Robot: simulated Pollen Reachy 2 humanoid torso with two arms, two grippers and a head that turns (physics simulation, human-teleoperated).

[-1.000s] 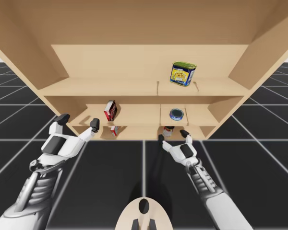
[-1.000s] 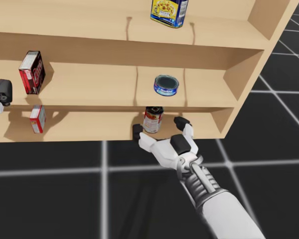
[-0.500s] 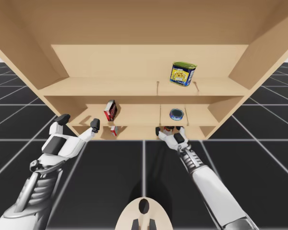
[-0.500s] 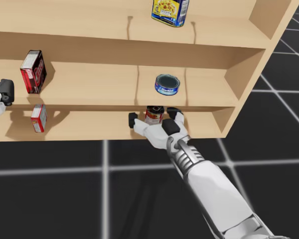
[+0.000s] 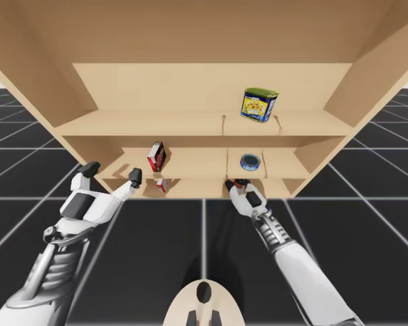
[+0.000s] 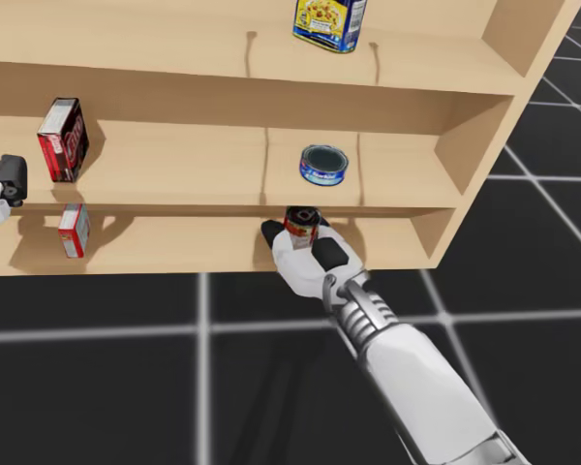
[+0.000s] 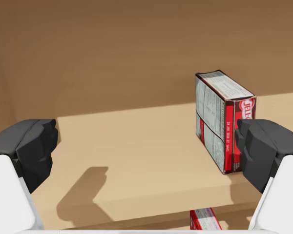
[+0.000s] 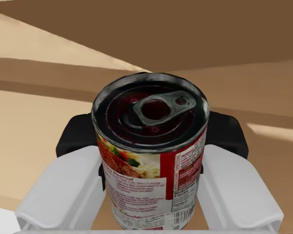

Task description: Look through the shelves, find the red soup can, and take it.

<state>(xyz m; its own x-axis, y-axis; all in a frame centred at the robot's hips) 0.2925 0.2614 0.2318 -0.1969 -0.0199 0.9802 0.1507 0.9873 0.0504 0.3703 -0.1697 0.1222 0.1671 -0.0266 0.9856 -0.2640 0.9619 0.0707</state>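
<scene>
Left tool (image 5: 111,173) spread wide, empty, facing red box (image 7: 224,126) on middle shelf (image 7: 136,161). Right tool (image 6: 301,242) clamps red soup can (image 8: 154,161) mid-body at bottom shelf (image 6: 174,250) front edge. Can likely rigid, weighty, smooth-sided: sidewall grip suits, keep upright.

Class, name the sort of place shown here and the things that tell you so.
Probably a simulated pantry test scene: wooden shelves hold groceries like the red soup can and a red box, above a black grid floor.

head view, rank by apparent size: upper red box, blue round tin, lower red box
1. upper red box
2. blue round tin and lower red box, which look too alike to rank
</scene>
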